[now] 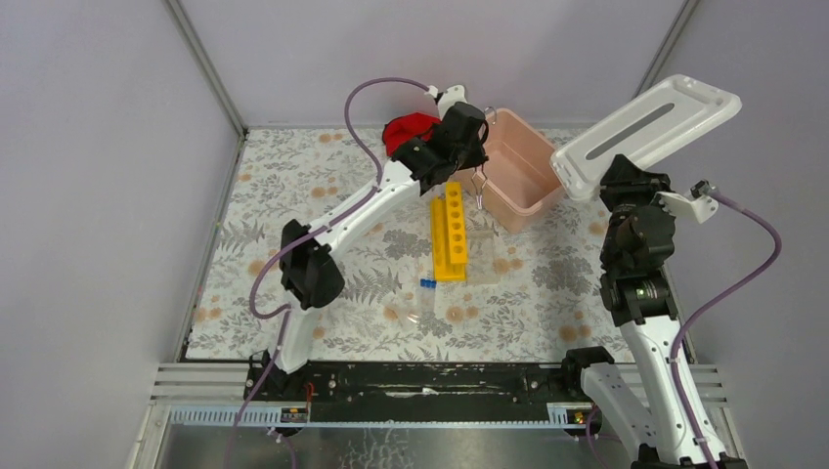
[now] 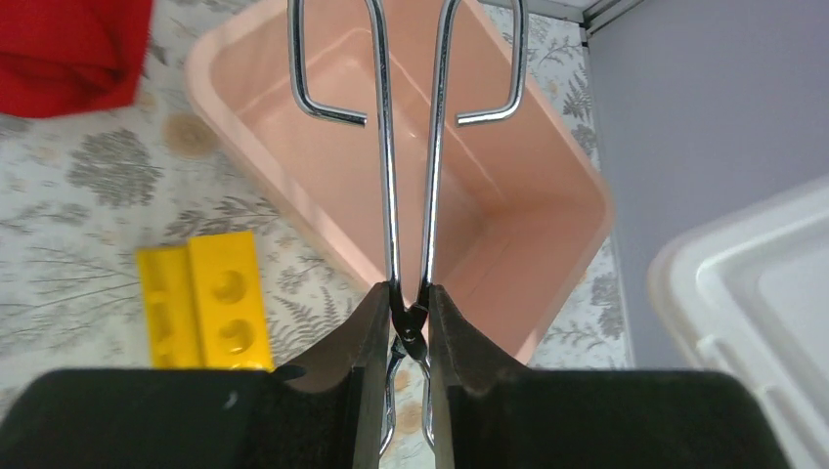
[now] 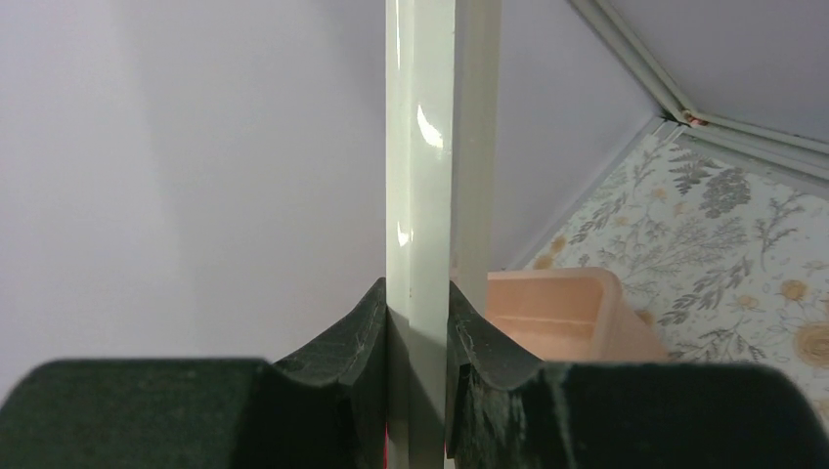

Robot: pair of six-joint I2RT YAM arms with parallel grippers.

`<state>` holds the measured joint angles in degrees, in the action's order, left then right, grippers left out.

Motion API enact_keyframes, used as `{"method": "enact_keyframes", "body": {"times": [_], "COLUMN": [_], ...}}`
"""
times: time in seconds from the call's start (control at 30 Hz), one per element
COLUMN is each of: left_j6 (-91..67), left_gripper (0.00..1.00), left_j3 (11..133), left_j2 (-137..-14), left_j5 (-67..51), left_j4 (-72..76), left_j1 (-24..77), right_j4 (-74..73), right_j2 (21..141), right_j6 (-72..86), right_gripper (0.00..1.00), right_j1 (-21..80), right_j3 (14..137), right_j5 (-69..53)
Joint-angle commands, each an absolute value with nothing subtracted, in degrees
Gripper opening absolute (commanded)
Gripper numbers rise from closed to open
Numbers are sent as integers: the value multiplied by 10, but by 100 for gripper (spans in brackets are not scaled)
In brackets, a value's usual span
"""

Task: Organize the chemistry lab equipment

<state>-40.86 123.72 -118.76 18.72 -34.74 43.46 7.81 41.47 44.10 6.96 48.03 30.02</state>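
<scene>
Currently, left gripper [image 2: 409,313]: clamped on the thin metal tongs [image 2: 389,195] near their pivot, with the looped ends reaching out over the open bin.
Tongs, seen from above: they hang from the left gripper at the bin's left side, clear of the table [image 1: 293,195].
Right gripper [image 3: 418,313]: closed on the edge of the white lid [image 3: 420,147], holding it raised and tilted to the right of the bin.
Pink bin [image 1: 508,213]: at the far side of the table, uncovered, and nothing shows inside it.
Yellow rack [image 1: 451,233]: lying on the table just beside the bin's near-left corner, and its round holes look empty.
Blue-capped tube [image 1: 427,283]: loose on the table near the rack's near end. Others are too faint to count.
Red cloth [image 1: 406,129]: bunched at the far edge, behind the left arm.
Progress: early, as I judge it. The lid is off and the tongs are poised for the bin. The tongs' release, the tubes, the rack and the lid's return all seem left to do.
</scene>
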Motion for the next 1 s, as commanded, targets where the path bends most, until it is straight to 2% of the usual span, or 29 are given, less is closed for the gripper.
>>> {"method": "enact_keyframes", "body": {"times": [0.0,0.37,0.97], "left_j6": [-518,-681,-778], "left_gripper": [0,0,0], "left_j3": [1263,1273,1319], "left_j2": [-1221,-1292,-1384], "left_j5": [125,138,263], "left_j4": [-249,-108,-76], "left_j1": [412,413,442], "right_j4": [99,98,109], "right_j2": [381,349,339], "right_j6": [422,410,392], "right_gripper": [0,0,0], "right_j1": [67,67,67], "right_j3": [466,426,405], "right_j5": [335,325,319]}}
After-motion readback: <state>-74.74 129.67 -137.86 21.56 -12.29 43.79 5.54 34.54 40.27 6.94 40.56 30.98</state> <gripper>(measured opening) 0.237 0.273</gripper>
